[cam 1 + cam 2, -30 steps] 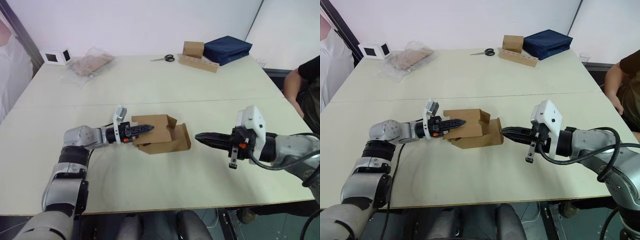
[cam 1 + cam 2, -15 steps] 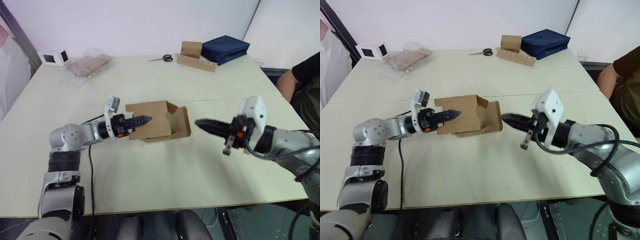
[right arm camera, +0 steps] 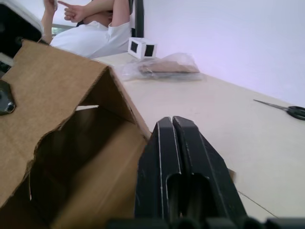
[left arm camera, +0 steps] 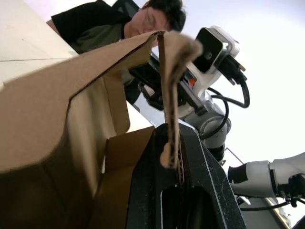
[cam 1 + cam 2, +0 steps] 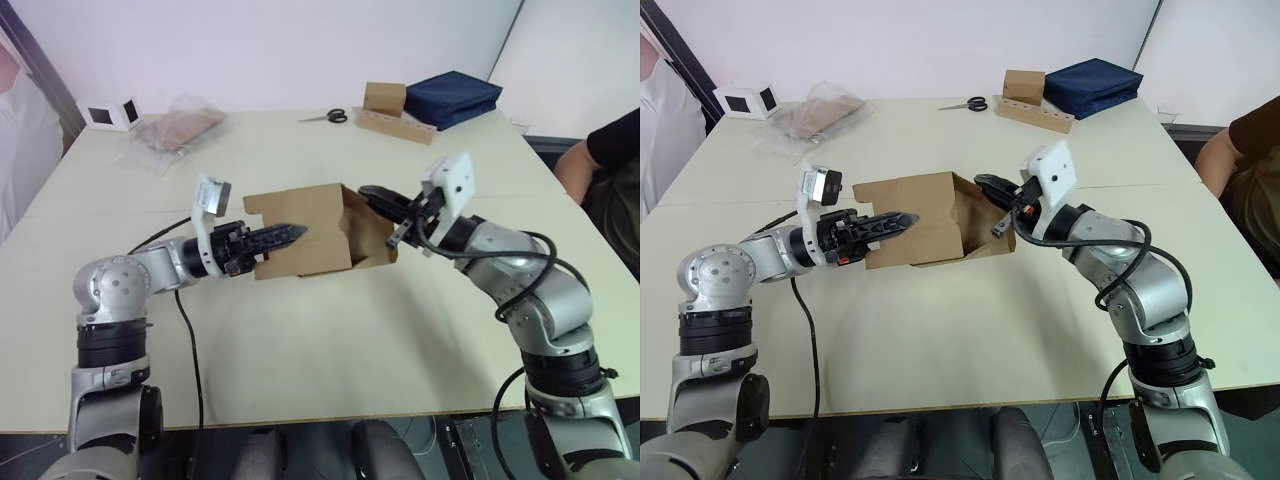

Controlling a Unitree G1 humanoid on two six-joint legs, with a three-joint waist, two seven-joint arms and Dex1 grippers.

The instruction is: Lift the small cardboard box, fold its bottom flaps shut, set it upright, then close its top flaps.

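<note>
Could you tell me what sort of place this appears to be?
Probably a lab or office workroom: a plain pale table, bare white walls, and packing supplies such as scissors and a spare closed brown box.

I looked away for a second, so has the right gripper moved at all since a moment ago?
Yes. The right gripper has swung in toward the robot's left and away from the near table edge, reaching the open end of the small cardboard box.

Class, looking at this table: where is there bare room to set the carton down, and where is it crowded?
Bare: the cream tabletop in front of the held small brown cardboard box, and behind it. Crowded: the far edge, with scissors, a closed brown box, a navy bag and bagged cardboard.
</note>
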